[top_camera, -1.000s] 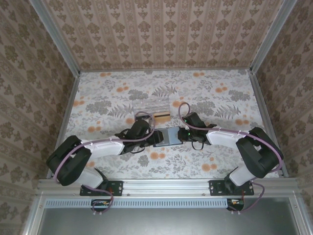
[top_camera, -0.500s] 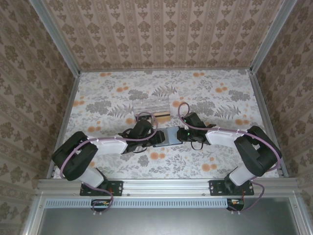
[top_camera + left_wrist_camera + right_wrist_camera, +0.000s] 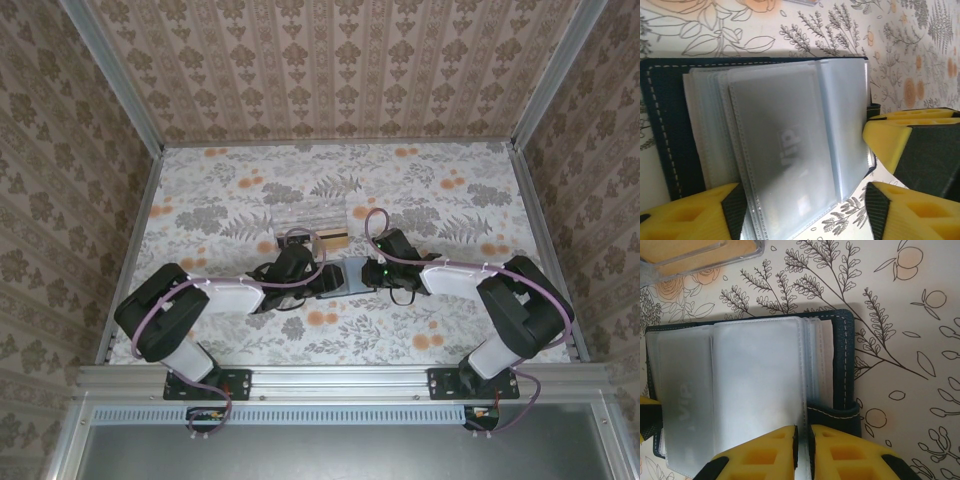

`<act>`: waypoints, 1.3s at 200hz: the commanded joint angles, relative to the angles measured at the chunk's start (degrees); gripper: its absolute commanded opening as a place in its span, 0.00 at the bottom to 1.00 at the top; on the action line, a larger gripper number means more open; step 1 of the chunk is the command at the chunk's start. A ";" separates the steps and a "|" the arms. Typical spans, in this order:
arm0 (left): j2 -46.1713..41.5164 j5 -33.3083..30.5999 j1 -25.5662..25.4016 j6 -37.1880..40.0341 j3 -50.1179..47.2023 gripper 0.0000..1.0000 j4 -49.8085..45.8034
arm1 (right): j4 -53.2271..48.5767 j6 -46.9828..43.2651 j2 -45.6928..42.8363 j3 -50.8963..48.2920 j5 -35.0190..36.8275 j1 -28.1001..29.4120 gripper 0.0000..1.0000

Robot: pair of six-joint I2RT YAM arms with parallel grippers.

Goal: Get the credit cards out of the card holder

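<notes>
Card holder: the card holder [image 3: 345,276] lay open on the floral table cover [image 3: 220,205], near the middle of the table and between the two grippers, its navy cover with pale stitching facing down.
Sleeves: a fanned stack of clear sleeves [image 3: 785,150] covered nearly all of the holder's inside; the top one bore the raised letters "VIP". Whether cards sat inside them could not be told through the frosted plastic.
Left gripper: the left gripper [image 3: 805,202] had its jaws wide apart, one yellow finger [image 3: 690,215] at the stitched side of the stack and the other beyond the loose sleeve edges, clamping nothing.
Right gripper: the right gripper [image 3: 802,440] had its fingers pressed almost together on the lower edge of one sleeve, just beside the snap tab [image 3: 832,419].
In the way: in the overhead view both wrists and their cables hid the ends of the holder; in the wrist views the finger pads hid the near edge of the sleeves.
Clear plastic box: a clear plastic box [image 3: 305,218] stood just beyond the holder, apart from it.
Credit cards: one orange-tan card [image 3: 333,237] lay at the box's right end.
Surroundings: patterned walls [image 3: 330,70] closed in three sides; a metal rail [image 3: 340,380] carried both arm bases.
</notes>
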 commanded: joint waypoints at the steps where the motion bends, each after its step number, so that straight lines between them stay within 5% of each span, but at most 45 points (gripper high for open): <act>1: 1.48 2.88 -0.84 -1.15 0.89 0.75 2.90 | -1.18 0.63 1.41 -0.86 -1.88 0.19 0.18; 42: 1.61 4.09 -0.81 -1.58 0.50 0.84 5.70 | -1.37 0.65 1.72 -0.86 -1.83 0.18 0.18; 141: 1.56 2.12 -0.84 -1.50 0.60 0.79 2.30 | -10.93 -0.55 -7.26 -0.18 6.32 -1.59 0.27; 260: 2.96 4.03 -1.14 -0.89 2.29 0.81 3.25 | 1.27 2.98 -0.09 -3.83 -7.64 -3.17 0.22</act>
